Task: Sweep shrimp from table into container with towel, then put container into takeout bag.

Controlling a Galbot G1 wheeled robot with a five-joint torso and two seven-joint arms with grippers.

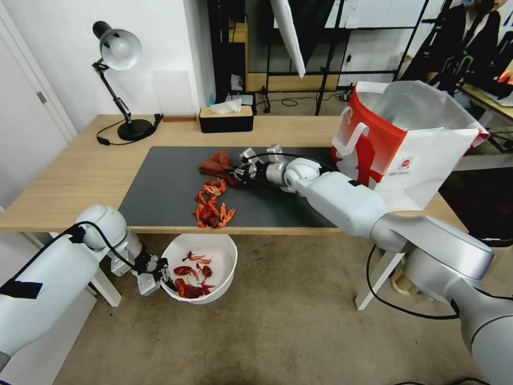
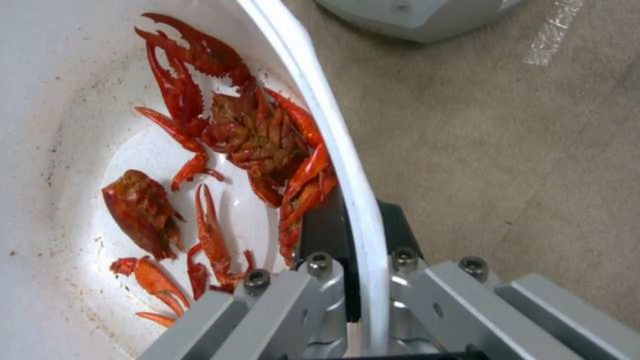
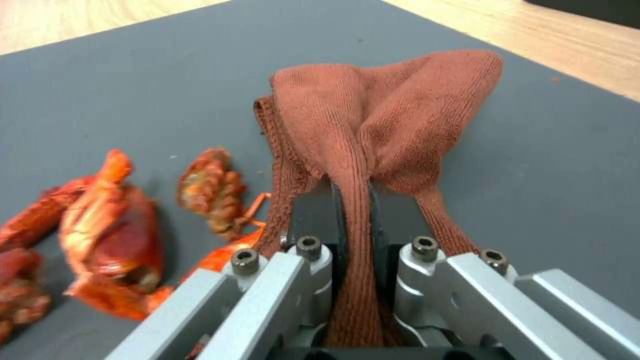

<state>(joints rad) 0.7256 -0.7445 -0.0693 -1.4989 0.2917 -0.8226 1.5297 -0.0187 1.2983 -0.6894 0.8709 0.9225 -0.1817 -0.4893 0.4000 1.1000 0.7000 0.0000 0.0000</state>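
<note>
A pile of red shrimp [image 1: 212, 206] lies on the dark mat near the table's [image 1: 80, 171] front edge, seen close in the right wrist view [image 3: 107, 220]. My right gripper [image 1: 236, 172] is shut on the rust-red towel [image 1: 216, 163] [image 3: 373, 120], just behind the pile. Below the table edge, my left gripper [image 1: 160, 275] is shut on the rim of the white container [image 1: 222, 256] [image 2: 353, 165], holding it under the pile. Several shrimp [image 2: 233, 130] lie inside it. The takeout bag [image 1: 395, 144] stands open at the table's right end.
A black tissue box [image 1: 225, 118] and a desk lamp [image 1: 120, 85] stand at the back of the table. Beige floor lies under the container. Racks and cables fill the room behind.
</note>
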